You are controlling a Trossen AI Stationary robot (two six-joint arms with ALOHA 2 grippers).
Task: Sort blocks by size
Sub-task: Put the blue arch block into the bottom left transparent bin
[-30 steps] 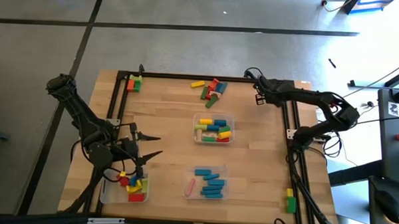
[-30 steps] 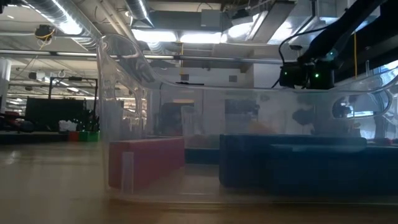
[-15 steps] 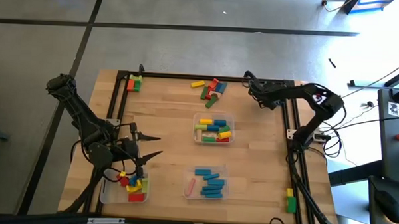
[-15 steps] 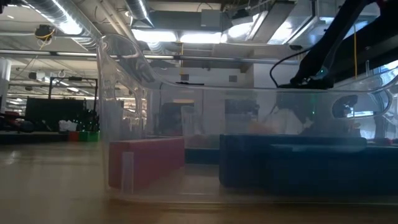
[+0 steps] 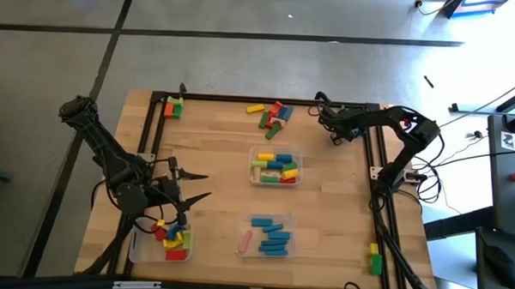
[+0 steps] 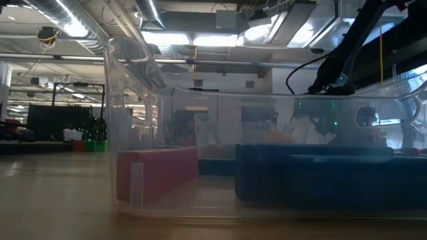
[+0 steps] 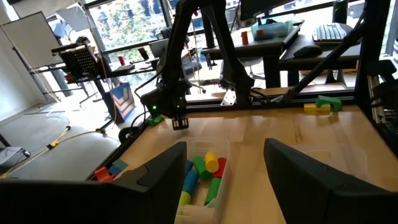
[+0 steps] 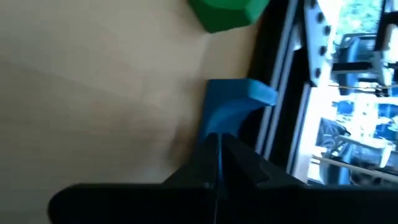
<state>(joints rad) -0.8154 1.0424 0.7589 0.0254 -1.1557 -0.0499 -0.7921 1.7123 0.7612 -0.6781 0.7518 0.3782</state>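
Note:
A loose pile of blocks [image 5: 271, 116] lies by the table's far edge. My right gripper [image 5: 356, 128] is low over the far right corner, right of the pile, and is shut on nothing, just over a blue block [image 8: 227, 106] next to the black right rail. A green block [image 8: 227, 12] lies farther on. My left gripper [image 5: 206, 186] waits open above the table's near left part, holding nothing. Its wrist view looks past the open fingers [image 7: 161, 168] to a tray of blocks [image 7: 202, 177]. My right gripper [image 8: 217, 140] has its two fingertips shut at the blue block's near end [image 8: 217, 127], with nothing between them. The fingers slant down from the table's right side. The block sticks out ahead of the fingers, along the rail. Whether it rests on the table I cannot tell.
Three clear trays hold sorted blocks: one mid-table [image 5: 276, 167], one near the front [image 5: 267, 235], one front left [image 5: 164, 242]. Green and orange blocks [image 5: 173, 107] sit at the far left corner. Yellow and green ones [image 5: 375, 258] lie inside the right rail.
My right gripper has sunk toward the table at the far right corner and has shifted a little toward the block pile, rolling about its own line as it went. My left arm has kept still.

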